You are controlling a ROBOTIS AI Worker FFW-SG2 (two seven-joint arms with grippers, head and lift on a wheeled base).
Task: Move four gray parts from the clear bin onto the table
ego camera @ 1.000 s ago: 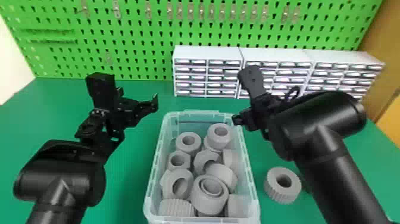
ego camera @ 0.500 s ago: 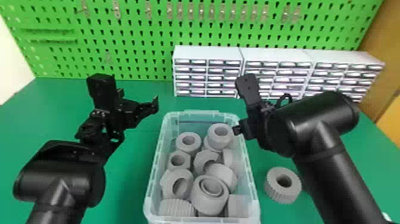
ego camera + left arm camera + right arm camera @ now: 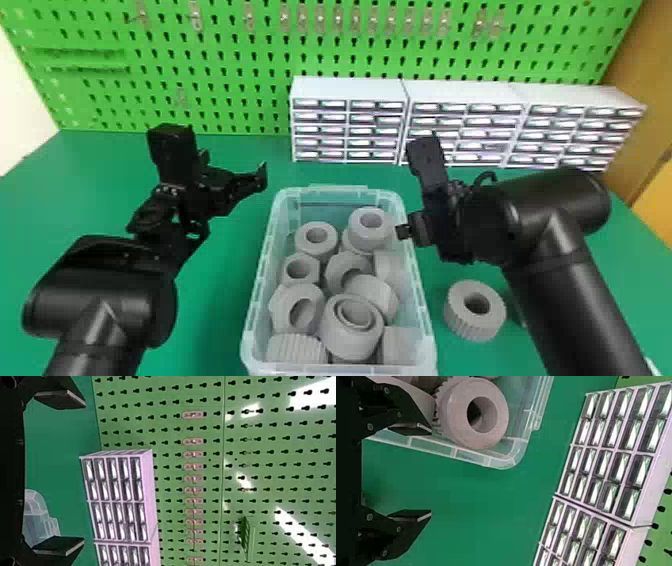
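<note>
Right gripper spread near a gray part in the clear bin, left gripper spread away from the parts.

left gripper spread wide and right gripper half open

the left arm rises from the head view's bottom edge, its wrist leaning forward. the right arm slants in from the lower right and bends inward at a thick joint. each gripper's two flat fingers stand well apart.
</note>
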